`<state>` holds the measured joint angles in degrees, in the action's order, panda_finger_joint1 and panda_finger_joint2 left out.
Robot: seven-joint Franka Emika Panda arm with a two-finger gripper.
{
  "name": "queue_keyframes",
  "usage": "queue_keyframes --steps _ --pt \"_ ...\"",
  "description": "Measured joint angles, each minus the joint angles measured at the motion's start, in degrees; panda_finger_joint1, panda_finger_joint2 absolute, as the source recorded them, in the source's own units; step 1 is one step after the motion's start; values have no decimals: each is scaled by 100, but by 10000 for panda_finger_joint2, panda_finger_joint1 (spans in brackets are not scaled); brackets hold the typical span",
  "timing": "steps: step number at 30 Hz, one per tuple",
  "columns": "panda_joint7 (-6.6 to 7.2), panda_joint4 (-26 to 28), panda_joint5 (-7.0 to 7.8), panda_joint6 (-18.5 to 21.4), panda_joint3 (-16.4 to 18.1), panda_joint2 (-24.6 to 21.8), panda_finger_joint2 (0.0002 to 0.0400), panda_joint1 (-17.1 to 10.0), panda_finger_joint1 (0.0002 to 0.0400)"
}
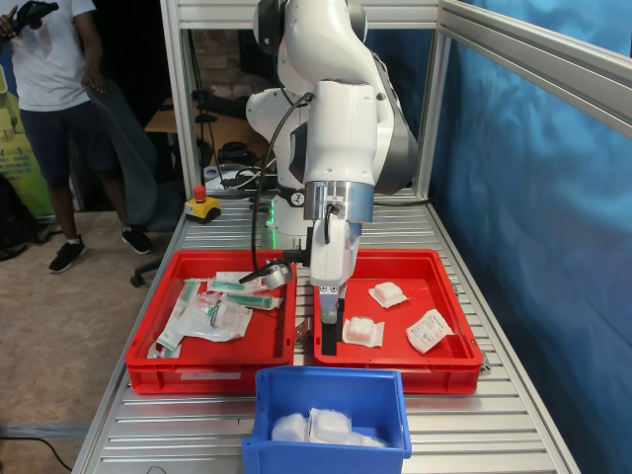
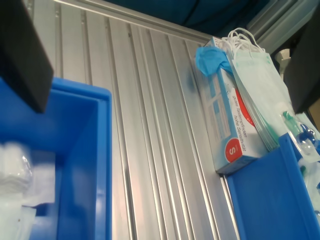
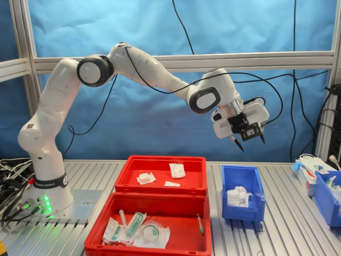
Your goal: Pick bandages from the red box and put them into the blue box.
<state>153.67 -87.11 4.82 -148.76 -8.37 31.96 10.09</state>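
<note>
Three bandages (image 1: 387,293) lie in the red box (image 1: 444,363); light, soft and crinkly, best pinched across a puffy middle. The pincer (image 3: 248,138) hangs apart, empty, above the blue box (image 3: 242,210).

Ribbed silver aluminium table top (image 3: 287,234): brushed, semi-matt, streaky glare in the wrist view. Small blue plastic bin (image 3: 242,184) and wide shallow red plastic tray (image 3: 160,178): smooth moulded, mild sheen. White squarish packets (image 1: 362,332): crinkly clear film over puffy gauze, some with paper faces. White robot arm shell (image 3: 144,66): glossy plastic, matt grey joints. Black gripper finger (image 2: 22,50): matt. Glove carton (image 2: 227,132): printed card, slight gloss. Blue backdrop sheet (image 3: 106,26): wrinkled, low sheen; whether cloth or plastic I can't tell. Frame posts (image 3: 21,48): extruded aluminium, satin.
</note>
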Motion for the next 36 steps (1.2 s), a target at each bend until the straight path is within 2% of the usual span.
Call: queue_keyframes --steps 14,19,22,28,33,36 --pt "-9 -61 14 0 6 -73 400 291 400" --pt "-57 -227 119 0 22 -203 400 336 400" --pt "-113 -484 239 0 28 -388 400 351 400" --pt "-159 -774 301 14 30 -600 400 351 400" --pt "-188 -1119 328 256 47 -885 400 350 400" --pt "-200 -1320 340 596 80 -1073 400 347 400"
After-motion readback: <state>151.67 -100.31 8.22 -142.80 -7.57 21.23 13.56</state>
